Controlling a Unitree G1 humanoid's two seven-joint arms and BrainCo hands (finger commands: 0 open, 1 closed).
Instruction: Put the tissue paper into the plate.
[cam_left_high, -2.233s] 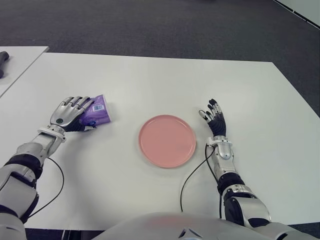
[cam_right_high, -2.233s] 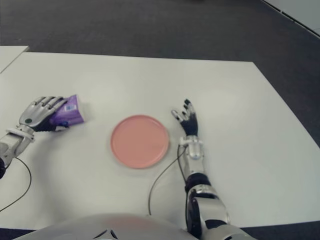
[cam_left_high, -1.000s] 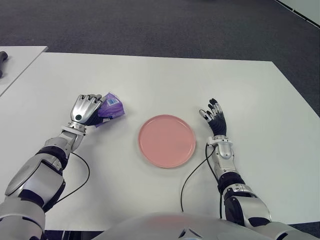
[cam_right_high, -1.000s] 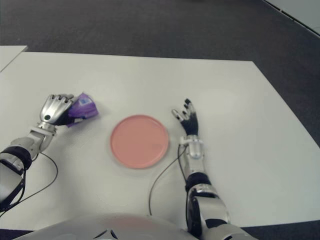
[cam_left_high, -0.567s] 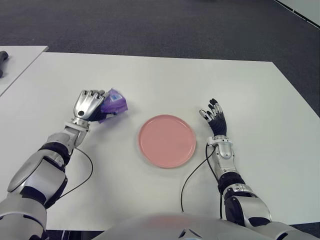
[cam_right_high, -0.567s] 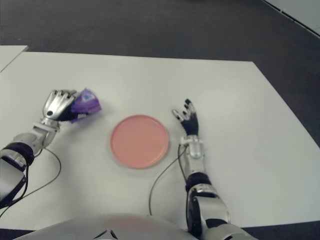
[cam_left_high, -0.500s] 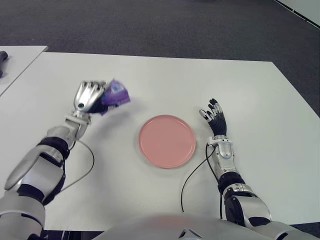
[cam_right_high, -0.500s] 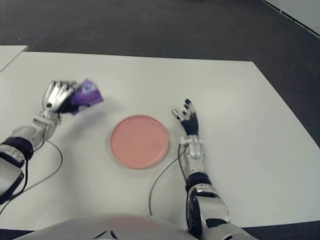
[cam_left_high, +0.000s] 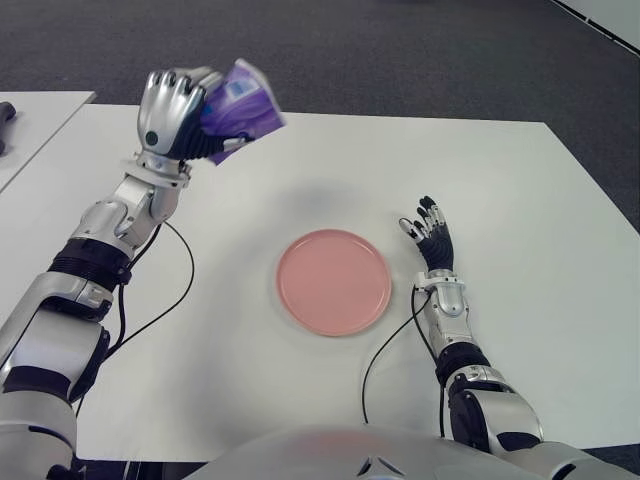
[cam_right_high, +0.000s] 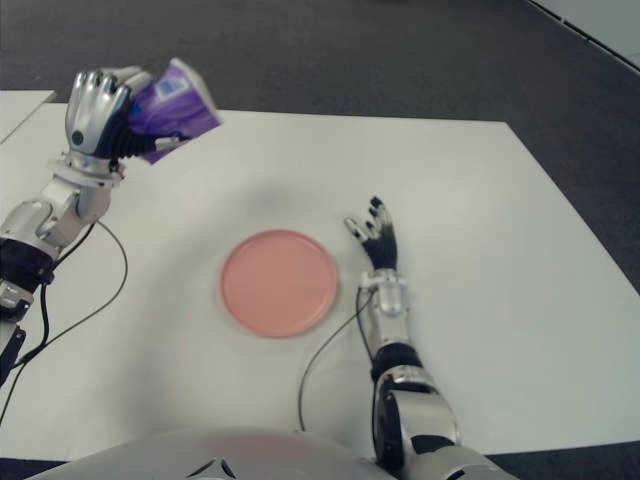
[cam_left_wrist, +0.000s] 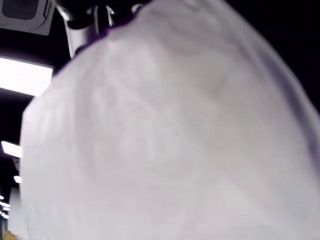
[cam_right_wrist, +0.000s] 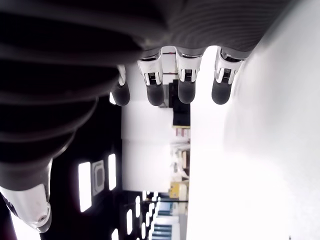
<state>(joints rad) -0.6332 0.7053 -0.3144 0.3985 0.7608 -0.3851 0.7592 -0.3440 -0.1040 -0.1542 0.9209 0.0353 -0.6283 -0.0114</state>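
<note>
**Tissue pack held aloft by left hand, plate bare**

The pink plate (cam_left_high: 334, 282) is seen near the front middle of the white table (cam_left_high: 520, 200), nothing in it. Just right of the plate, the right hand (cam_left_high: 428, 236) is shown with fingers spread, nothing grasped. Farther back and to the left, the left hand (cam_left_high: 172, 110) is raised well above the table, fingers clenched around the purple tissue paper pack (cam_left_high: 238, 108). The pack is tilted, well apart from the plate, and fills the left wrist view.
</note>
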